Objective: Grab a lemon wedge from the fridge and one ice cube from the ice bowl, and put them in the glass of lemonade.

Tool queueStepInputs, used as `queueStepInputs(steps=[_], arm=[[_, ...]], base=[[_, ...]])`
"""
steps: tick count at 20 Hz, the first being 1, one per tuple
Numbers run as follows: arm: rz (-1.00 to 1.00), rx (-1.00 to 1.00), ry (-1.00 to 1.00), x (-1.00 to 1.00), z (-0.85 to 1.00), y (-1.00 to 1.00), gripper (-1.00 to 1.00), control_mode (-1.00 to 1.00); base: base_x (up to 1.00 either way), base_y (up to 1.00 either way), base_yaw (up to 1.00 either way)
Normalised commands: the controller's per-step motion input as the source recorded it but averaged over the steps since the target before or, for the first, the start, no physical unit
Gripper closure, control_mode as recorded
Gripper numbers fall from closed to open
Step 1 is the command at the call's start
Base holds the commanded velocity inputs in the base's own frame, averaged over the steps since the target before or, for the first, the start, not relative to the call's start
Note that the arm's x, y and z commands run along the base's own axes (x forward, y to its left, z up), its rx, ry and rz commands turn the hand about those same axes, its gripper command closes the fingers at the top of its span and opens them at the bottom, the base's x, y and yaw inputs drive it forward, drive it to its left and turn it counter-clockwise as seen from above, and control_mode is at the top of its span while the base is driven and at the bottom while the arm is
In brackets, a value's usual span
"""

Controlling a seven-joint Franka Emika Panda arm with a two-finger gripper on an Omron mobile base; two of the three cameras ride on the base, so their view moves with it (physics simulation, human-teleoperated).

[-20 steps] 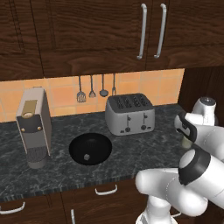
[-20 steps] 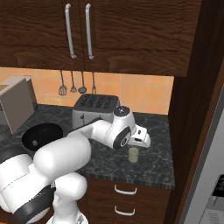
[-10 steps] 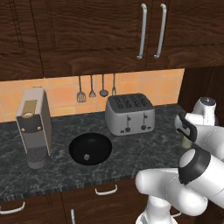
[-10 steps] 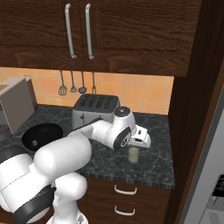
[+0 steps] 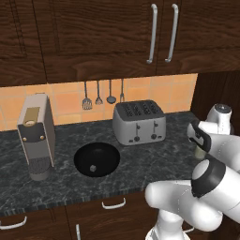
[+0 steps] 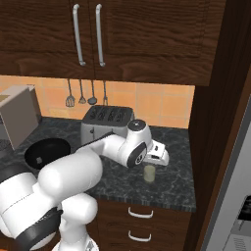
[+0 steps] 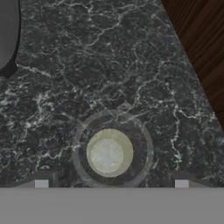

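Note:
The glass of lemonade (image 7: pixel 109 152) stands on the dark counter, seen straight from above, with a paler patch in the middle of its liquid; I cannot tell what the patch is. My gripper (image 7: pixel 111 183) hangs open just over it, fingertips wide apart on either side. From the right base view the gripper (image 6: pixel 153 162) sits directly above the glass (image 6: pixel 149 173). The black ice bowl (image 5: pixel 105 154) lies left of the toaster, one ice cube (image 5: pixel 93 167) inside. The grey fridge (image 6: pixel 230 196) shows at the right edge. The lemon wedge is out of view.
A silver toaster (image 5: pixel 139 123) stands at the back between bowl and glass. A coffee machine (image 5: pixel 36 136) stands at the far left. Utensils (image 5: pixel 98 93) hang on the tiled wall. A dark wooden panel (image 6: pixel 215 122) rises close to the right of the glass.
The gripper's fingers have stayed wide apart over the glass. The arm has stayed almost in place.

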Motion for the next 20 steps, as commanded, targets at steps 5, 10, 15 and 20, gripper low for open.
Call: queueStepInputs(steps=[5,10,15,20], arm=[[0.0,0.04,-0.06,0.0,0.17,0.0,-1.0,-1.0],[0.0,0.08,-0.12,-0.16,0.23,0.0,-1.0,-1.0],[0.0,0.05,-0.12,-0.27,0.23,0.0,-1.0,-1.0],[0.03,0.0,-0.07,-0.26,0.3,0.29,-1.0,-1.0]], base=[[0.0,0.0,0.0],[0.0,0.0,0.0],[0.0,0.0,0.0],[0.0,0.0,0.0]])
